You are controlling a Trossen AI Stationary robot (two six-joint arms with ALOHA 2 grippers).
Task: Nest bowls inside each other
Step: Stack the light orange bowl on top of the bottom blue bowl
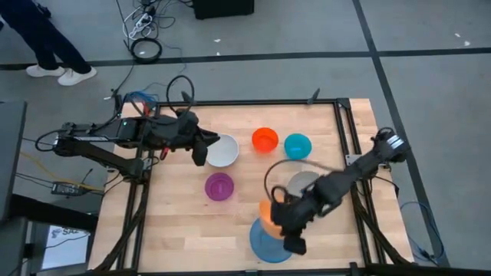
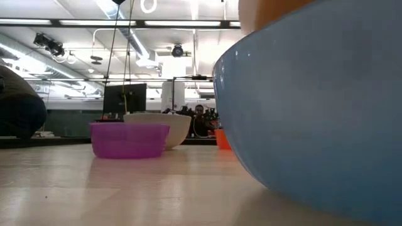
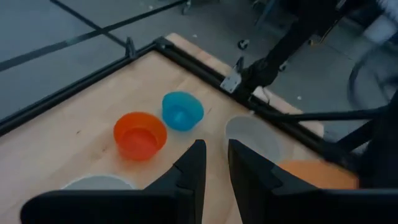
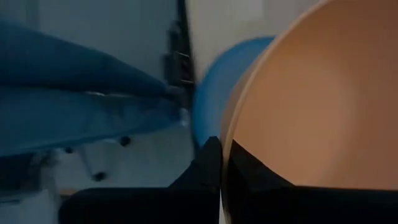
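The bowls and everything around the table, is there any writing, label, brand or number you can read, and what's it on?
None can be read.
The blue bowl, orange bowl, grey bowl, white bowl, purple bowl, red-orange bowl and teal bowl show no print.
A white sheet by the table's left corner in the high view carries dark marks, too small and partly cut off to read.

You're working in a robotics lab or workshop: a wooden counter (image 1: 184, 222) in a black metal frame (image 1: 337, 138) stands on a grey floor marked with dark tape lines (image 1: 253, 55), loose cables (image 1: 144, 31) trail across it, and beyond hang ceiling strip lights (image 2: 182, 24), a monitor (image 2: 124, 99) and exposed ducting.
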